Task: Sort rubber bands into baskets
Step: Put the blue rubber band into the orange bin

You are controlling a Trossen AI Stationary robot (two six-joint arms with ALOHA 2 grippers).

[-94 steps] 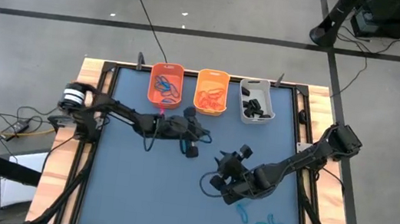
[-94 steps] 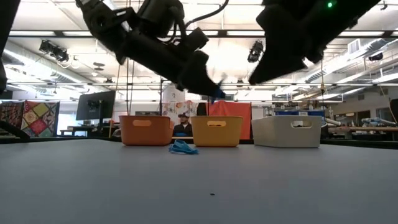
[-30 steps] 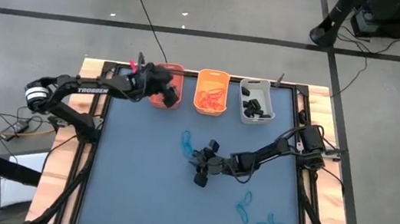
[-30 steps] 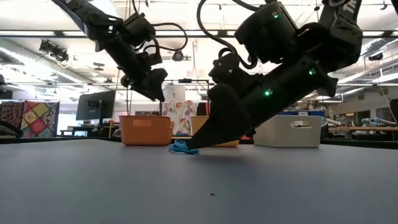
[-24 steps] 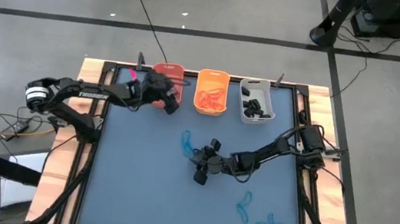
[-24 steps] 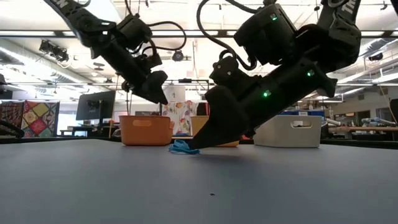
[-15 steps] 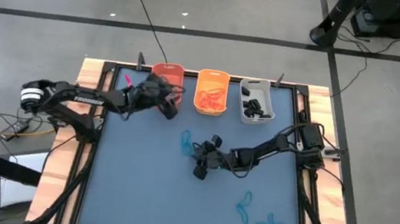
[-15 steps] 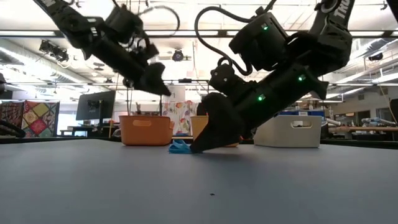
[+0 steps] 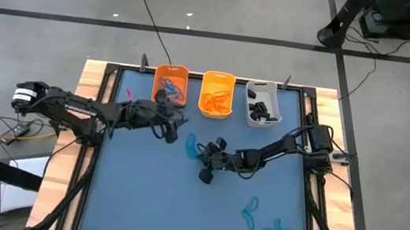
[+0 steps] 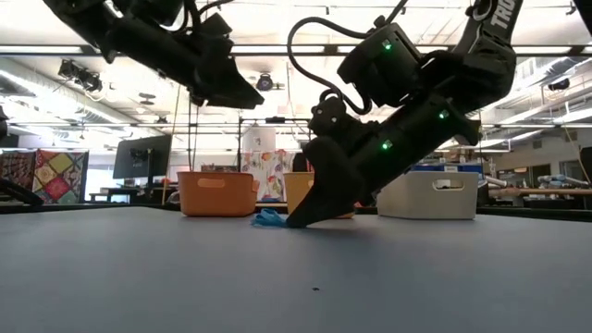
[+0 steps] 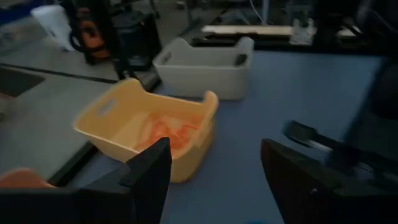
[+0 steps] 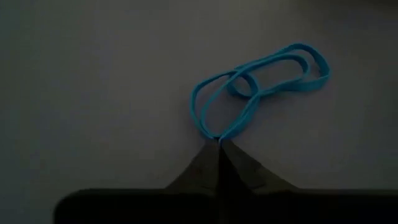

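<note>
Near the table's middle in the high view, the right gripper sits low at the edge of a tangle of blue rubber bands, its fingers pinched together on that tangle. To do this well, I judge it should lift straight up and check that the loops come along before it swings toward 12 o'clock. The left gripper hovers just at 9 o'clock of the tangle, fingers apart and holding nothing; it needs to keep clear of the lift. Along the 12 o'clock edge stand three baskets: the orange basket holds blue bands, the yellow-orange basket holds orange bands, and the grey-white basket holds chunky black ones. More blue loose bands lie toward 5 o'clock.

At table height in the low view, the right gripper's tip meets the blue tangle on the tabletop, in front of the baskets, so the bands have not yet been raised.

Past the left gripper's spread fingers in the left wrist view, the yellow-orange basket shows its orange bands, with the grey-white basket beyond it.

Close up in the right wrist view, the fingertips are closed to a point on one end of the looped blue bands, which lie flat. The bite looks thin, so I judge a slow lift is safest.
</note>
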